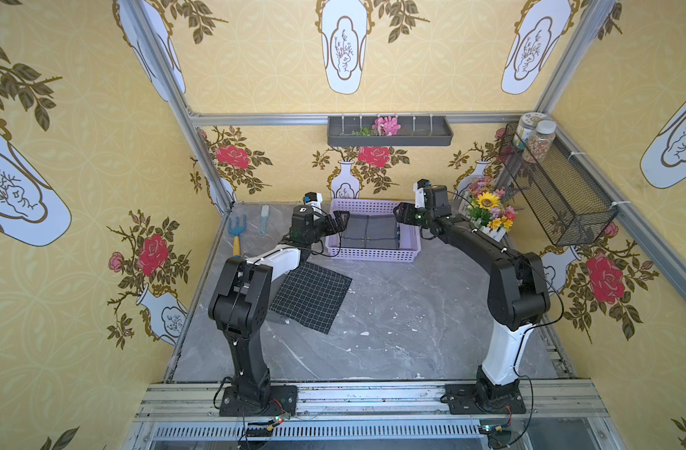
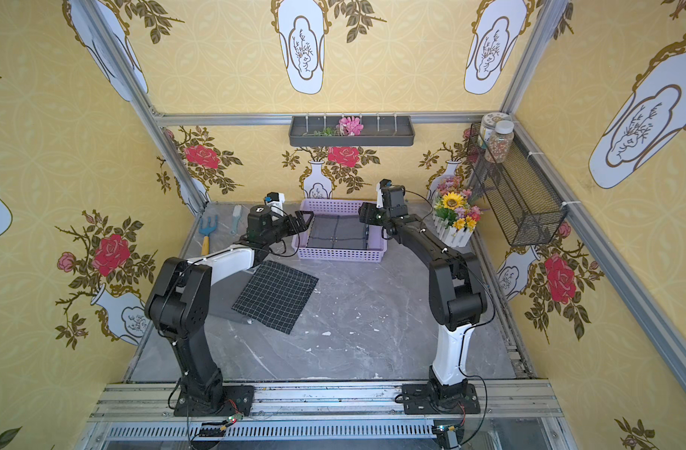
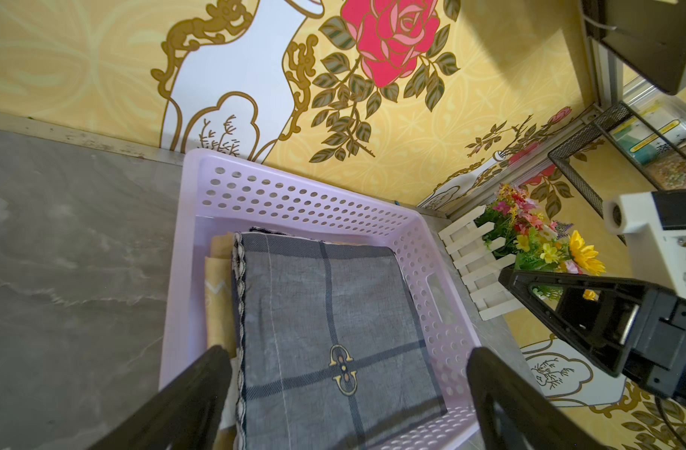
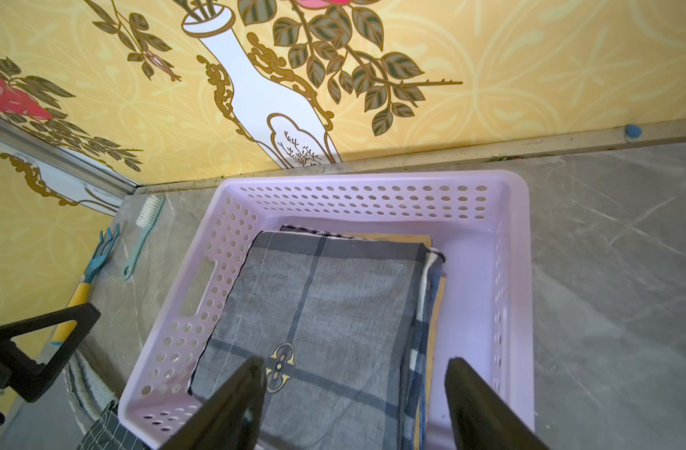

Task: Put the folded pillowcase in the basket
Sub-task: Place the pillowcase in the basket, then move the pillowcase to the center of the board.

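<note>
**Fig.** Folded grey pillowcase with dark check lines and a gold emblem [image 1: 366, 232] lies flat inside the shallow lavender perforated plastic basket [image 1: 372, 255], on top of a tan cloth [image 3: 217, 280]. Left end effector [image 1: 340, 222] and right end effector [image 1: 400, 215] hover over the basket's opposite short ends, jaws spread and holding nothing. The pillowcase lies between and below both, about equally near each. Placement looks complete; either arm should lift clear of the basket walls.

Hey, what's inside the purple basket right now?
A folded grey plaid pillowcase lies flat in the basket, on top of a tan cloth whose edges peek out. The rest of that cloth, and the floor beneath both, is covered.
</note>
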